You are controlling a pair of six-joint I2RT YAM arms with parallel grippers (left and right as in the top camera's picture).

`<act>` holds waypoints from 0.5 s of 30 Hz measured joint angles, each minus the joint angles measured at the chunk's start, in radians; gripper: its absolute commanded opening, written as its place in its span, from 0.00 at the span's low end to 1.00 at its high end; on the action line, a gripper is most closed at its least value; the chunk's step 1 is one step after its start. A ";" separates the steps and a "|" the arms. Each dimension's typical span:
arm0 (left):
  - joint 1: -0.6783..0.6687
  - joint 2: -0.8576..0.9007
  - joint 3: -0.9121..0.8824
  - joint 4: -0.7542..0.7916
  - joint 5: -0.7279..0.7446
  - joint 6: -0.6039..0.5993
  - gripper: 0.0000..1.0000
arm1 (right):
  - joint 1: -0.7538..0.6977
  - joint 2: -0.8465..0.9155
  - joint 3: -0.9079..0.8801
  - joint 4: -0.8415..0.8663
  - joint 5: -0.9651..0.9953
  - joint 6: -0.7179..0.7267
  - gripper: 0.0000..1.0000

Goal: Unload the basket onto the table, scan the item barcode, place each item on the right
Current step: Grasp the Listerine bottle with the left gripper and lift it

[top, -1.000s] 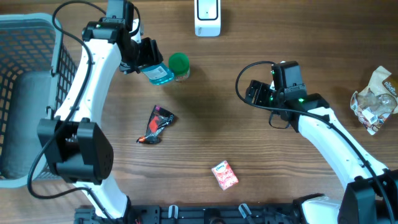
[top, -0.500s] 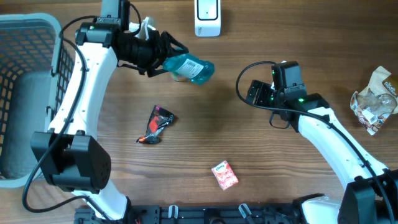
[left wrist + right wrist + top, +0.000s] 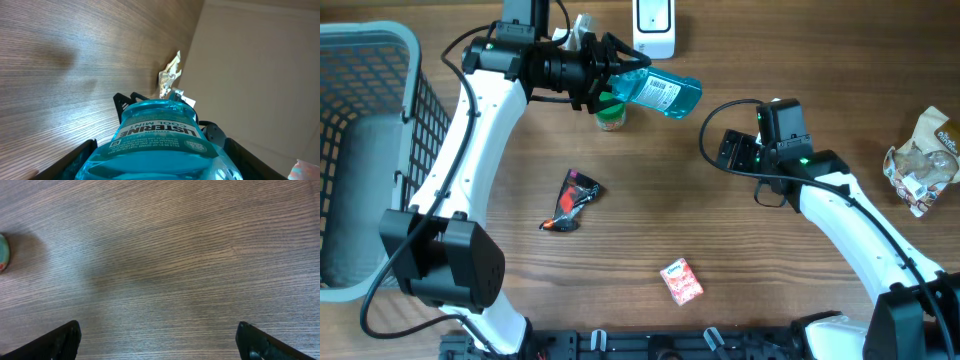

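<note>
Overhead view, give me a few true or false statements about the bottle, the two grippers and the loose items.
1. The left gripper holds the mouthwash bottle. True.
2. The bottle stands upright. False: it is tipped sideways, close to the scanner.
3. The right gripper grips the red packet. False: it is open and empty.
4. The red packet lies on the table. True.

Translucent teal-blue mouthwash bottle with white barcode label, upper centre; green-capped jar just below. White scanner at top edge. Black-and-red wrapper centre-left, red-and-white packet lower centre, pale blue basket far left, brown wood-grain table.
</note>
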 measured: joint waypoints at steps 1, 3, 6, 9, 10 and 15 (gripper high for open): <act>0.000 0.000 0.000 0.004 0.000 -0.003 0.52 | 0.000 0.000 0.000 0.000 0.000 0.000 1.00; 0.000 0.000 0.000 0.029 -0.011 -0.004 0.51 | 0.000 0.000 0.000 0.000 0.000 0.000 1.00; -0.013 0.000 -0.002 0.153 -0.150 0.003 0.50 | 0.000 0.000 0.000 0.000 0.000 -0.004 1.00; -0.087 0.000 -0.002 0.254 -0.408 0.064 0.50 | 0.000 0.000 0.000 0.013 0.000 -0.022 1.00; -0.118 0.000 -0.003 0.280 -0.487 0.087 0.50 | 0.000 0.000 0.000 0.019 0.000 -0.026 1.00; -0.214 0.001 -0.004 0.410 -0.797 0.192 0.48 | 0.000 0.000 0.000 0.030 0.017 -0.052 1.00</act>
